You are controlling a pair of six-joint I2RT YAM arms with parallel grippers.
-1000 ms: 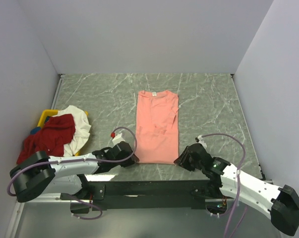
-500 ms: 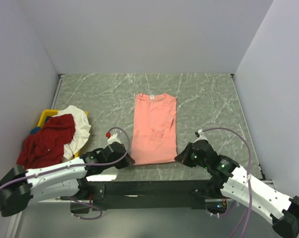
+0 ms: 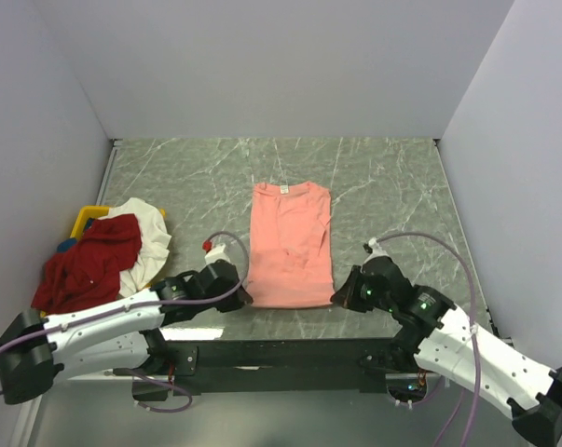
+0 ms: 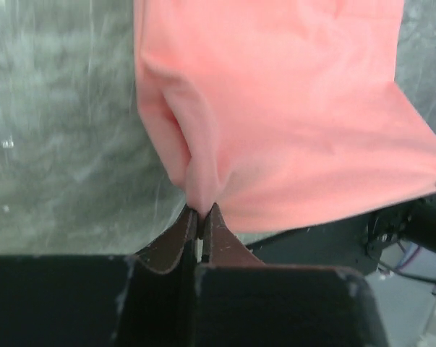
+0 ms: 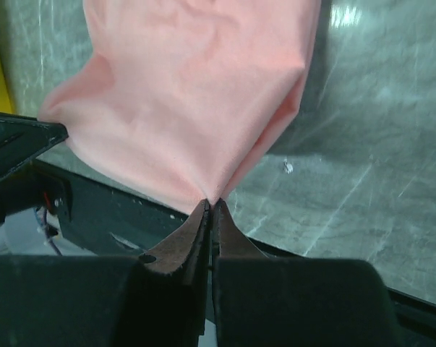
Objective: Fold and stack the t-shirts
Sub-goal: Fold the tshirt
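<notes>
A salmon-pink t-shirt [image 3: 290, 244] lies lengthwise on the marble table, sleeves folded in, white neck label at its far end. My left gripper [image 3: 244, 300] is shut on the shirt's near left hem corner [image 4: 196, 189]. At the near right hem corner [image 5: 212, 189] my right gripper [image 3: 337, 299] is shut as well. Both corners are pinched up off the table, and the fabric bunches at the fingertips. A dark red t-shirt [image 3: 87, 261] and a white t-shirt [image 3: 148, 235] lie crumpled in a heap at the left.
A yellow bin [image 3: 85, 220] sits under the heap of shirts by the left wall. The table's near edge and the black base rail [image 3: 281, 354] run just under the shirt's hem. Grey walls close in three sides.
Both grippers have shut on the pink shirt's near hem corners. The shirt has slid slightly toward the left and the near edge.
</notes>
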